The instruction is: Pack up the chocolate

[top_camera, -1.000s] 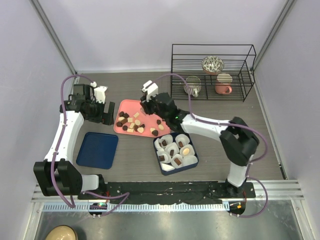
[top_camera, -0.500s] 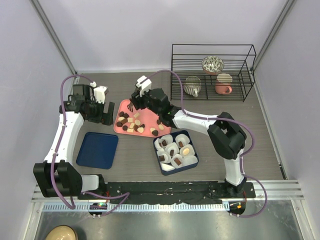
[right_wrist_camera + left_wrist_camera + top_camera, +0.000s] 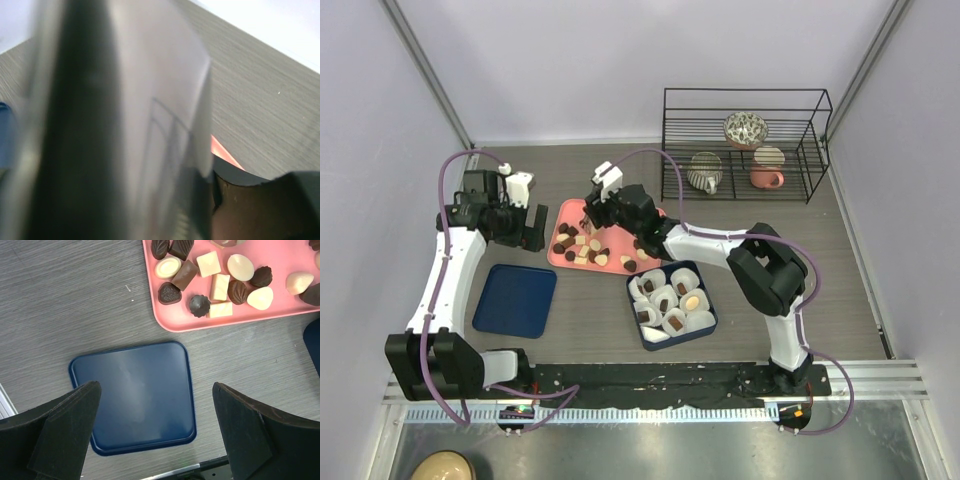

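My right claw (image 3: 588,212) hangs over the pink tray's (image 3: 280,307) far corner; whether it's parted I cannot tell. Chocolates (image 3: 219,287) lie loose there. I'd single out an edge piece and descend squarely. Left claw (image 3: 155,405) gapes wide, empty.

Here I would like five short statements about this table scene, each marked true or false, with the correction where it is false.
The flat dark blue square tray carries chocolates. False: nothing lies on it.
The pink rectangular tray holds loose chocolate pieces. True.
The left gripper is shut. False: its jaws stand wide open.
The black wire rack is empty. False: a patterned bowl and two mugs sit in it.
Some white paper cups in the dark blue box hold chocolates. True.
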